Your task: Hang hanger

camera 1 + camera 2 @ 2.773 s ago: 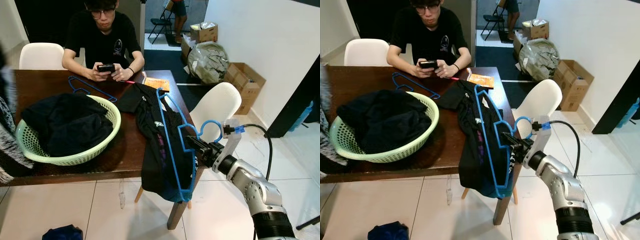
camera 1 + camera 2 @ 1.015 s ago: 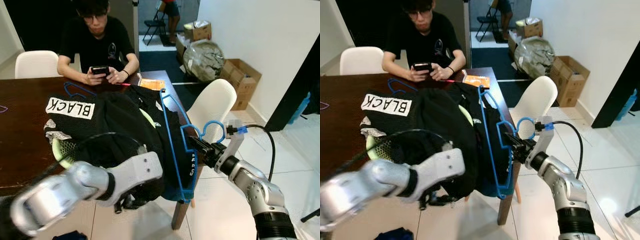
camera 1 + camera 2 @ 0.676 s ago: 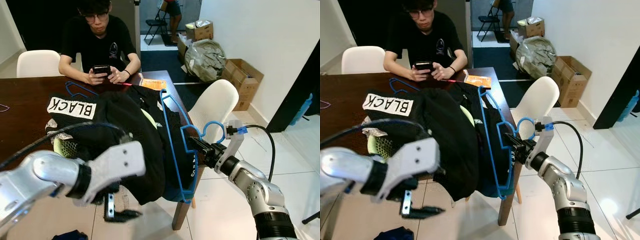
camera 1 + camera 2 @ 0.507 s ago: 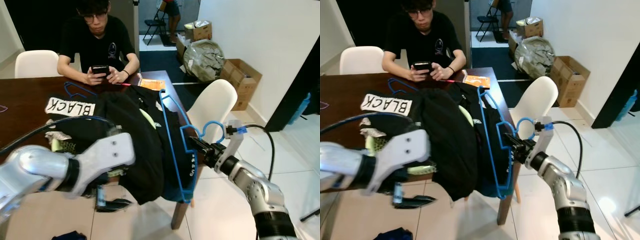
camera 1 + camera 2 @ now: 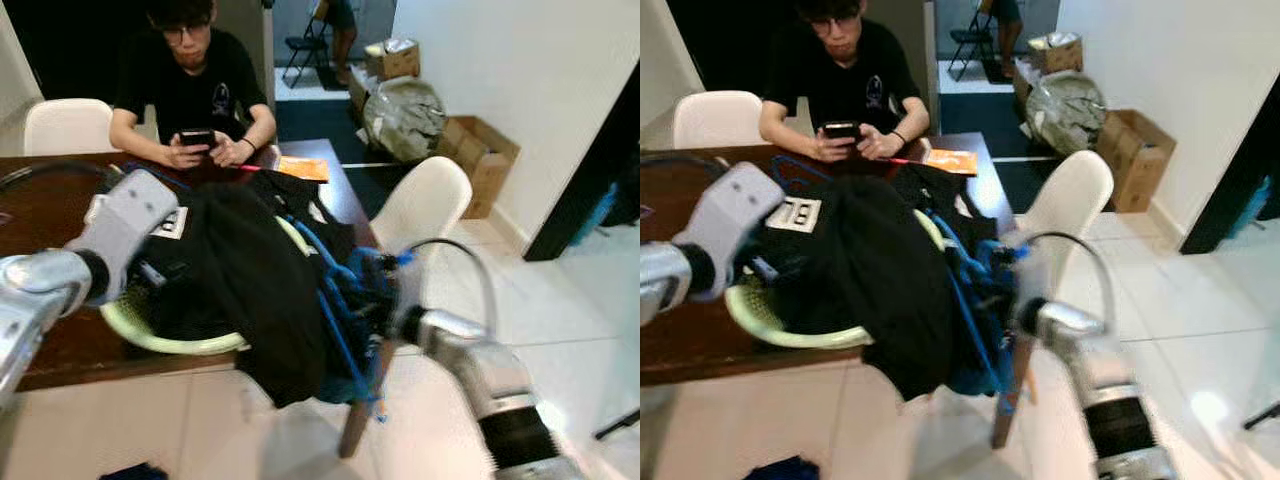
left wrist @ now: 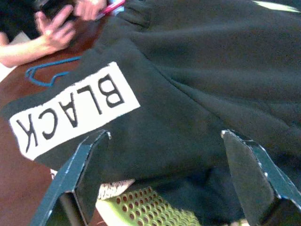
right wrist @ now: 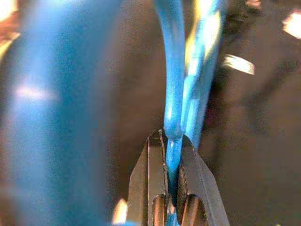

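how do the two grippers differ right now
The right gripper is shut on the blue hanger at the table's edge; the left gripper is open and holds nothing. The right works among dark clothes hung off the table; the left hovers over the black garment in the green basket. Both have black fingers.

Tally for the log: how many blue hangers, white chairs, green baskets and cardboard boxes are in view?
blue hangers: 2
white chairs: 2
green baskets: 1
cardboard boxes: 2
Total: 7
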Controlling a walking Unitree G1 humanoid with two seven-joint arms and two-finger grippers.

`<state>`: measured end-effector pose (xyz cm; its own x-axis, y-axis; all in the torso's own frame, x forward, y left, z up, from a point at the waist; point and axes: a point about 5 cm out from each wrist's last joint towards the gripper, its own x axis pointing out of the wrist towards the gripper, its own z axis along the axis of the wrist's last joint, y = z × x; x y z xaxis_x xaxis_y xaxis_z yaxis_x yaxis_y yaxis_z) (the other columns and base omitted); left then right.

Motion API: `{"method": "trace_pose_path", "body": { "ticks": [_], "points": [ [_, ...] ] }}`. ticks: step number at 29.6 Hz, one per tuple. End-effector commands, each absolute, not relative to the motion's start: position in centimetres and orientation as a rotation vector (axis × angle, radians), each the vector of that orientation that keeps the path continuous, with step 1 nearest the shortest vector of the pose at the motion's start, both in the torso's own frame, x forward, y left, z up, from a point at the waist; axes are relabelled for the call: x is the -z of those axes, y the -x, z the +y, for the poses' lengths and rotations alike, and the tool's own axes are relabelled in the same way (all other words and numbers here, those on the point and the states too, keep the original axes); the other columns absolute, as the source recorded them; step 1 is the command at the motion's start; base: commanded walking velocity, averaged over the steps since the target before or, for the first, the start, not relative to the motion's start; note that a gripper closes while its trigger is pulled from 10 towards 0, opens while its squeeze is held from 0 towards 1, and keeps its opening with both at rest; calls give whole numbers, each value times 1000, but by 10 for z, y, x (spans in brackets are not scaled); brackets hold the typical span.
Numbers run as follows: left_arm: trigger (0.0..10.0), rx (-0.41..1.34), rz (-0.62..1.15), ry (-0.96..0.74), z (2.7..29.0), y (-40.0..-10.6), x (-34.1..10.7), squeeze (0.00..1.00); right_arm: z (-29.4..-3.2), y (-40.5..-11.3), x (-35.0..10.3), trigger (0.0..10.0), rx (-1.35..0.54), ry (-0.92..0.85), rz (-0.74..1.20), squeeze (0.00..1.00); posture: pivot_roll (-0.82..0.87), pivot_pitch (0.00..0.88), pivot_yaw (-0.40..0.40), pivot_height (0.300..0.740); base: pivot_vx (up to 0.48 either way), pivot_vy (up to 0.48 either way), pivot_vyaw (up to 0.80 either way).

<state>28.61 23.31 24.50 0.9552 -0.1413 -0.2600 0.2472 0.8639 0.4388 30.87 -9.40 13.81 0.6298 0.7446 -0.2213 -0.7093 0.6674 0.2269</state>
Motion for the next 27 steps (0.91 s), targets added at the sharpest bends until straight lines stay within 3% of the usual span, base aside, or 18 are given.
{"method": "trace_pose_path", "body": {
  "ticks": [1,2,7,9,15,23,25,27],
  "points": [
    [10000,136,198,-483,238,-288,-246,0,-83,-303,-145,10000,-914,-142,297,0,117,5,-45,740,0,0,0],
    [10000,99,119,-431,234,-291,-244,0,-76,-300,-149,10000,-958,-180,290,0,119,4,-45,740,0,0,0],
    [10000,42,51,-324,231,-294,-240,0,-74,-300,-151,10000,-960,-205,288,0,118,1,-46,740,0,0,0],
    [10000,-43,20,-188,227,-298,-222,0,-74,-301,-155,10000,-949,-263,283,0,110,0,-44,740,0,0,0],
    [10000,-86,14,-164,227,-298,-215,0,-77,-305,-154,10000,-893,-224,279,0,111,0,-46,740,0,0,0],
    [10000,-167,-8,-135,242,-298,-216,0,-97,-322,-160,10000,-752,-241,216,0,111,0,-48,740,0,0,0],
    [10000,-183,-18,-136,247,-298,-218,0,-108,-328,-163,10000,-695,-242,183,0,110,0,-48,740,0,0,0],
    [10000,-216,-58,-151,255,-296,-226,0,-137,-342,-166,10000,-543,-256,121,0,112,0,-52,740,0,0,0]
  ]
}}
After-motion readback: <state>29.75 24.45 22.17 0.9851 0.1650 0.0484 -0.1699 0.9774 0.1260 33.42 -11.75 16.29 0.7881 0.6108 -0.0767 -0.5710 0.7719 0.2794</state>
